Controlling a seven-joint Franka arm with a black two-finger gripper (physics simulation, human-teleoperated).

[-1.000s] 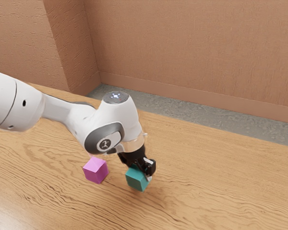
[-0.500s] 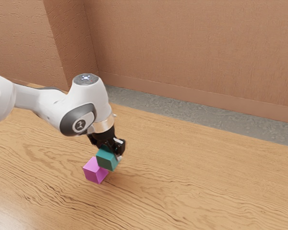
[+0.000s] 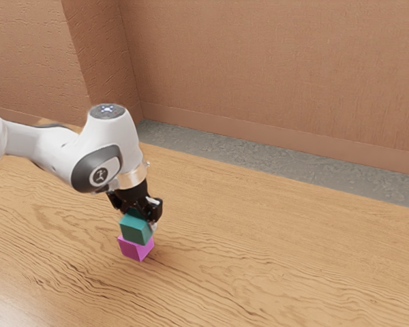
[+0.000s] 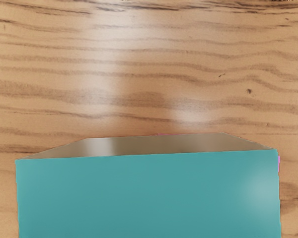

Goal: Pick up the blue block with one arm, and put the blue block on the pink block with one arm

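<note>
Looking teal, blue block [image 3: 136, 229] tops pink block [image 3: 137, 248].

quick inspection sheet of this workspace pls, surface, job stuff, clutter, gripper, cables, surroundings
surface: wooden table, bare grain, no marks or spills seen
job's things: blue block, teal in shade, directly over the pink block and roughly squared with it; they look in contact, though I cannot confirm it rests there
clutter: nothing seen
grippers: gripper pointing down, shut on the blue block from above
cables: nothing seen
surroundings: brown textured wall behind the table, grey floor strip along its base
</note>
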